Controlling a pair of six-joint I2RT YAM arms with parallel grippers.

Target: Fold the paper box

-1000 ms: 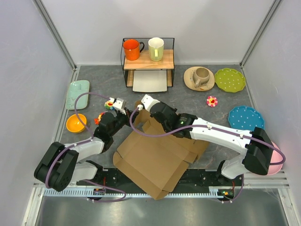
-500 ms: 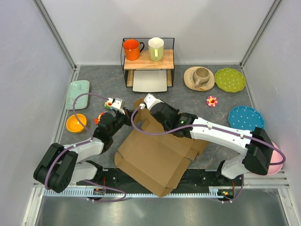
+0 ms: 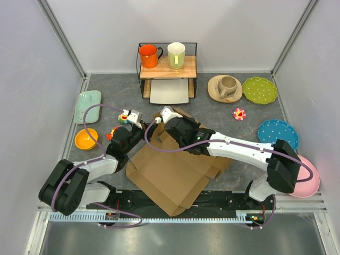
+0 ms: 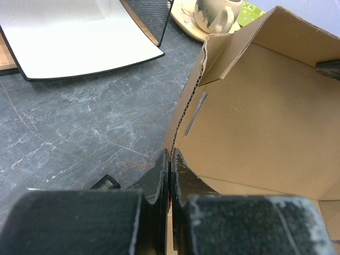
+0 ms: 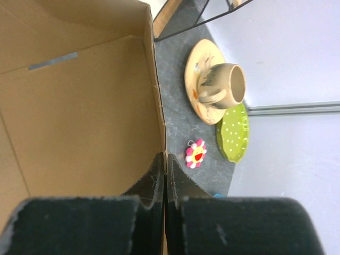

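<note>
Moved: paper box (image 3: 170, 180) sits farther left on the desk (image 3: 223, 114), right arm swung left with it | left claw (image 4: 170, 166): pinched tight on an upright box wall's edge | right claw (image 5: 165, 169): now clamped on another raised wall's edge | box: half-formed, mid-desk between both arms, far walls up, near flaps flat.

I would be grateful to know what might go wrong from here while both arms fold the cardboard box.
1. The left gripper and the right gripper each pinch a thin wall edge of the paper box. If the arms pull apart, the cardboard might tear or slip free.
2. The box's near corner reaches over the rail between the arm bases, so it may tip or slide off.
</note>
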